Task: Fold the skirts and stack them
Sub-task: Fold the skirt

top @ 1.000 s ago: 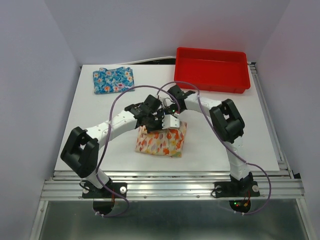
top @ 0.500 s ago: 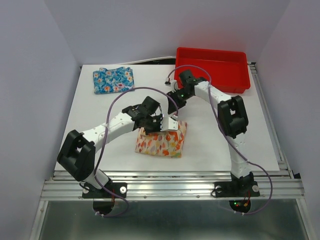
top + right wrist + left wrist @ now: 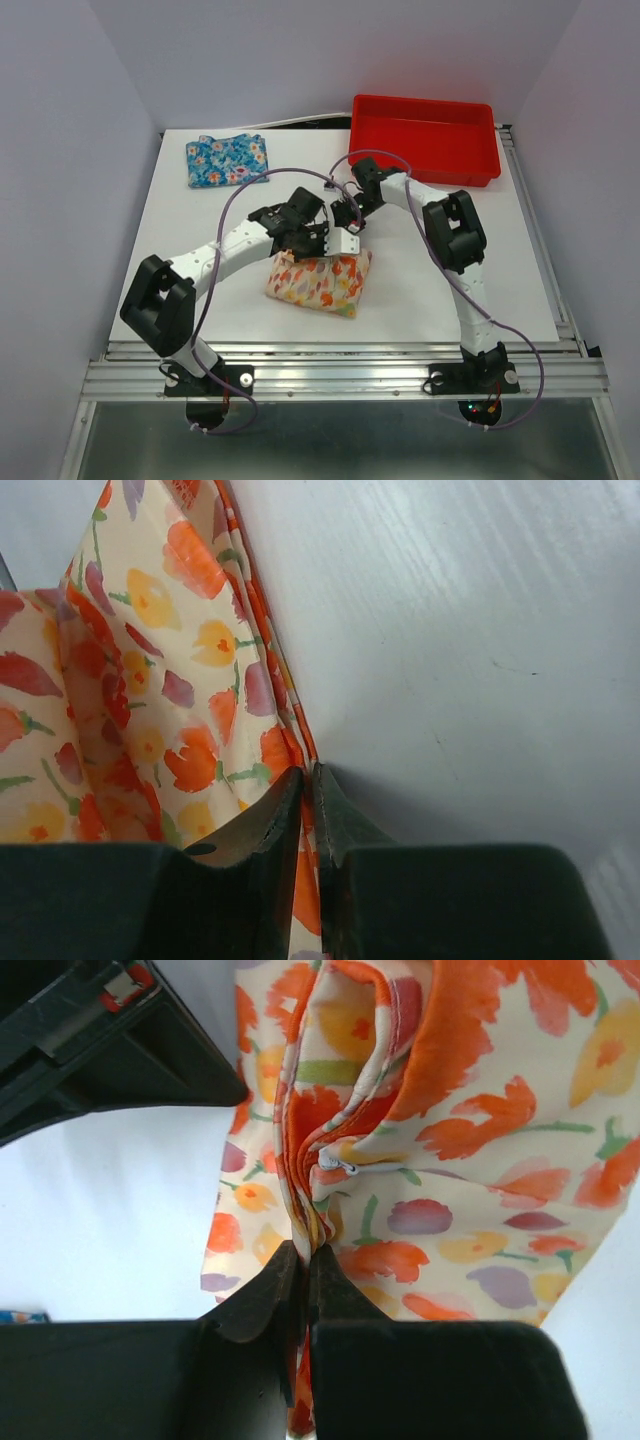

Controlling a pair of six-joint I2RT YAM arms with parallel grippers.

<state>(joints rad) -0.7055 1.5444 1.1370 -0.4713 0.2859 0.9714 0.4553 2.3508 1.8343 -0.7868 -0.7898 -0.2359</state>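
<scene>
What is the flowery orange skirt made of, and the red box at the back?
The cream-yellow skirt looks like thin woven cloth, maybe cotton: matte, flower-printed, bunching into soft folds. The red tray looks like moulded plastic: smooth, slightly glossy, one even colour, with a stiff rim.

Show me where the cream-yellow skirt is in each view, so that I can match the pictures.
Top external: cream-yellow skirt, middle of the white table, toward its near edge.
Left wrist: fills the middle and right; left pincer shut on its fold.
Right wrist: fills the left half; right pincer shut on its edge.
Shared landmark: white table beside it.
</scene>
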